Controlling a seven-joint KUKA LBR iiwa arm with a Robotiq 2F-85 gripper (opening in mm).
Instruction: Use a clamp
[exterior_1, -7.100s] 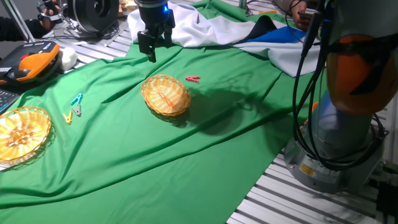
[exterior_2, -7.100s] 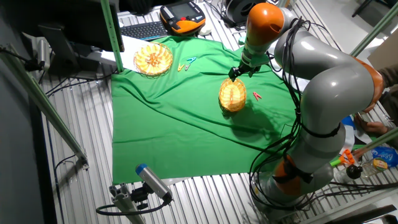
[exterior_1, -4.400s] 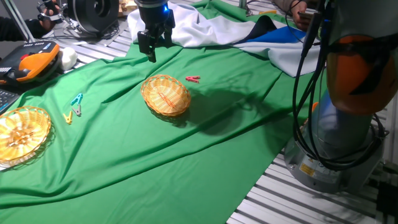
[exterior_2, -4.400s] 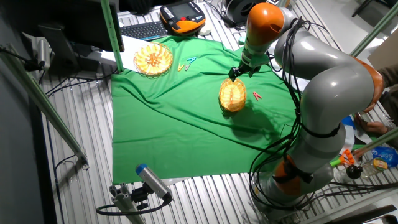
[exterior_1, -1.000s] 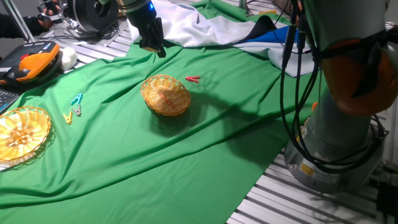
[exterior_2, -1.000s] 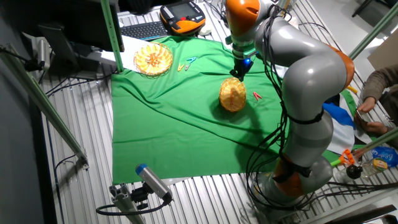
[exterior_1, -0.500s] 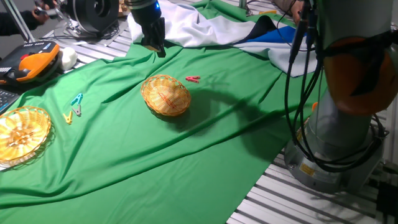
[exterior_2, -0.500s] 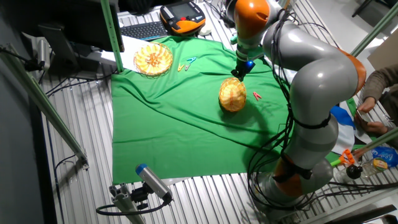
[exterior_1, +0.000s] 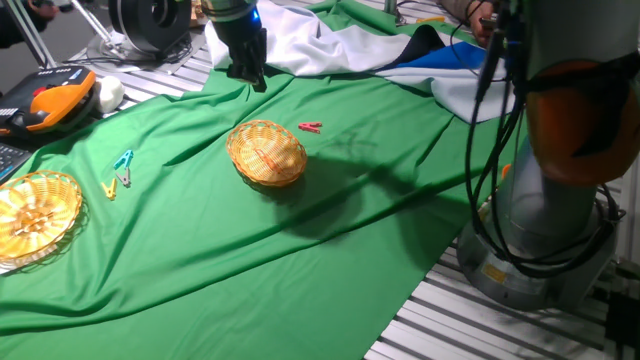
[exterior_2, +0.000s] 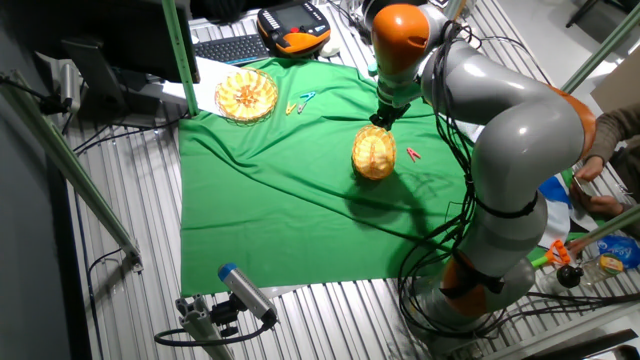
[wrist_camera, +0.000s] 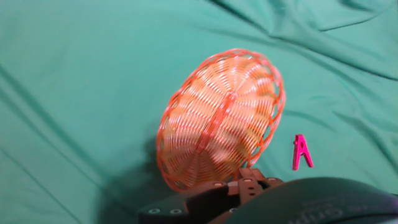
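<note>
The red clamp (exterior_1: 310, 127) lies flat on the green cloth just right of the small wicker basket (exterior_1: 266, 152). It also shows in the other fixed view (exterior_2: 412, 154) and in the hand view (wrist_camera: 301, 152), right of the basket (wrist_camera: 221, 118). My gripper (exterior_1: 247, 74) hangs above the cloth behind the basket, apart from the clamp, and holds nothing. In the other fixed view the gripper (exterior_2: 382, 114) is just above the basket (exterior_2: 373, 152). Dark finger parts (wrist_camera: 249, 182) show at the bottom of the hand view.
A teal clip (exterior_1: 124, 160) and a yellow clip (exterior_1: 111, 188) lie on the cloth at the left. A larger wicker basket (exterior_1: 35, 215) sits at the left edge. White and blue cloth (exterior_1: 330, 45) is bunched behind. The robot base (exterior_1: 540, 230) stands at the right.
The arm's upper links have swung while the gripper stays nearly in place behind the basket. The clamp and baskets have not moved.
</note>
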